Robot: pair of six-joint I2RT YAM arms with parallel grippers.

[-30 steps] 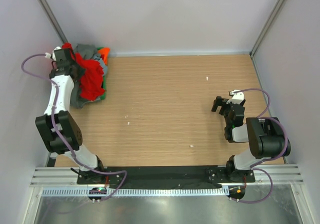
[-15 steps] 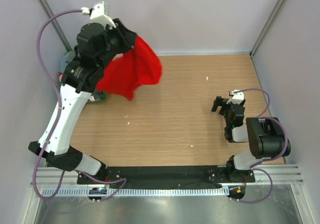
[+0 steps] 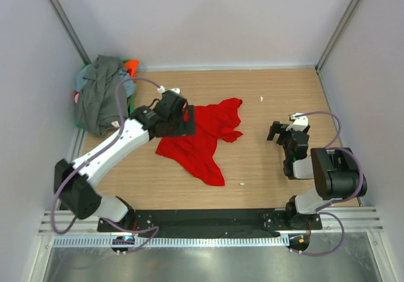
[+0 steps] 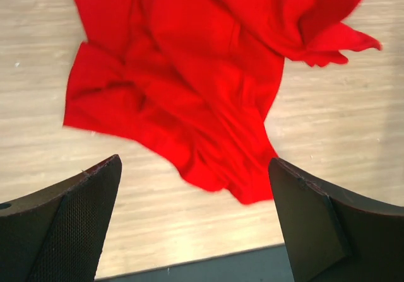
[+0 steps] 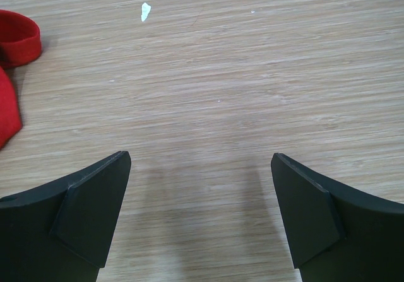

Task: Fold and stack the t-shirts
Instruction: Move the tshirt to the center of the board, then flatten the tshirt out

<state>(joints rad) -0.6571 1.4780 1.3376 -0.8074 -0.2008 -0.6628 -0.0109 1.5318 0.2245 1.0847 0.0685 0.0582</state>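
A bright red t-shirt [image 3: 202, 140] lies crumpled and spread on the wooden table's middle. My left gripper [image 3: 182, 121] hovers over its left edge, open and holding nothing. In the left wrist view the red t-shirt [image 4: 189, 74] fills the upper part, beyond the left gripper [image 4: 194, 162] and apart from both fingers. More t-shirts are heaped at the back left corner: a dark grey one [image 3: 98, 96] on top, with orange [image 3: 131, 64] and light blue [image 3: 129, 88] showing. My right gripper [image 3: 276, 132] rests low at the right, open over bare wood [image 5: 201, 159]; a red t-shirt edge [image 5: 16, 39] shows at far left.
Grey walls close the table at the left, back and right. A black mounting rail [image 3: 208, 217] runs along the near edge. Small white specks [image 3: 262, 98] lie on the wood.
The left arm swung from the back-left heap toward the middle carrying the red t-shirt, then its gripper opened and the shirt dropped onto the table. The right arm has not moved.
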